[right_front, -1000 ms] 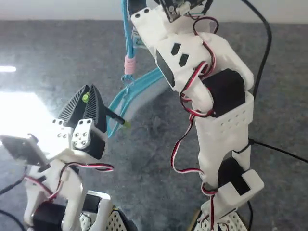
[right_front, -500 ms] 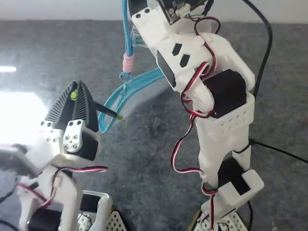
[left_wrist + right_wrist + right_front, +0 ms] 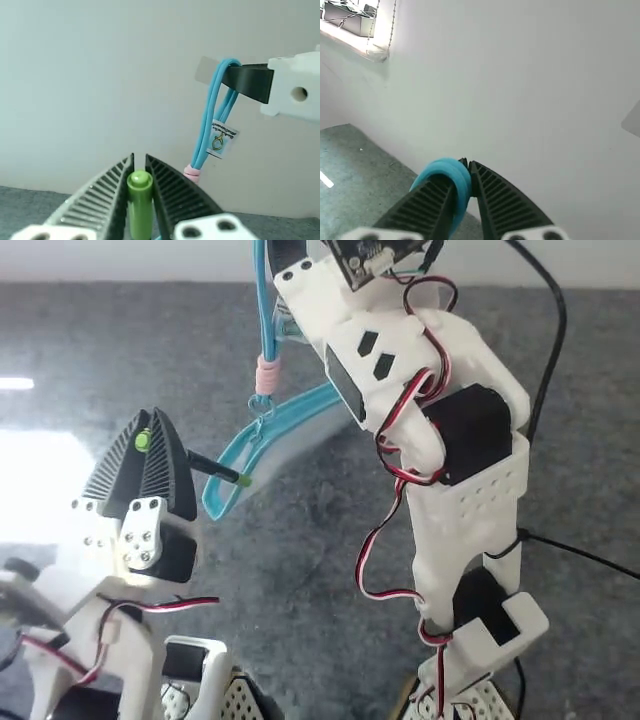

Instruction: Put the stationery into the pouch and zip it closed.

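My left gripper is shut on a pen with a dark barrel and green ends, held well above the table on the left of the high view. The pen's far tip sits at the blue-rimmed mouth of the pouch, which hangs tilted by its blue strap. My right gripper is shut on that strap, high at the back. In the left wrist view the green pen end shows between my left gripper's ribbed fingers, and beyond it the right gripper's black finger holds the strap.
The white right arm with red, black and white wires takes up the middle and right of the high view. Grey speckled tabletop lies below the pouch. A pale wall stands behind. A pink bead and a small tag hang on the strap.
My left arm has drawn back to the left with the pen, and the pen's tip has slid left along the pouch's mouth. The right arm has kept still with the strap.
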### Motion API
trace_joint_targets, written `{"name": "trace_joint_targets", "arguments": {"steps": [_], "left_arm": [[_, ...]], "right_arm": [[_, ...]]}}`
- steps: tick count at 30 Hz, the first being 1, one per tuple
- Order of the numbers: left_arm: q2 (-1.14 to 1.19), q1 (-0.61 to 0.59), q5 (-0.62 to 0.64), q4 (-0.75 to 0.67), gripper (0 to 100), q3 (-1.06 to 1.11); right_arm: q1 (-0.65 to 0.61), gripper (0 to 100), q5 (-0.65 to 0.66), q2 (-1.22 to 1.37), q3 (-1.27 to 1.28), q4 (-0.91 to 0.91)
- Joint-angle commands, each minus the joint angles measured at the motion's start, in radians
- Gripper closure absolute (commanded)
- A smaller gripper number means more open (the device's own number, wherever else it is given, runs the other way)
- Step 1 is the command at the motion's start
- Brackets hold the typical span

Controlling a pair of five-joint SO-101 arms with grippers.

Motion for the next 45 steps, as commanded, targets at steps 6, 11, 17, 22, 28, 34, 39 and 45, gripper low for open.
{"name": "trace_joint_targets", "arguments": {"steps": [6,11,17,22,28,34,39,45], "left_arm": [[-0.002,-0.003,-0.032,0.006,99,-0.065],[0.002,-0.003,-0.034,0.023,99,-0.059],[-0.005,0.005,-0.029,0.002,99,0.039],[-0.005,0.005,-0.029,-0.002,99,-0.007],[-0.005,0.008,-0.028,0.052,99,-0.018],[-0.005,0.066,-0.005,0.091,99,-0.018],[-0.006,0.075,-0.002,0.092,99,-0.041],[-0.006,0.075,-0.002,0.095,99,-0.082]], "right_arm": [[0.015,99.2,0.012,-0.048,-0.041,0.005],[0.008,99.2,0.009,-0.048,-0.041,0.019],[0.007,99.2,0.008,-0.061,-0.048,0.016],[0.012,99.2,0.008,-0.059,-0.048,0.016],[0.012,99.2,0.008,-0.059,-0.048,0.018],[0.012,99.2,0.008,-0.058,-0.048,0.018],[0.015,99.2,0.008,-0.058,-0.048,0.019],[0.015,99.2,0.008,-0.058,-0.048,0.019]]}}
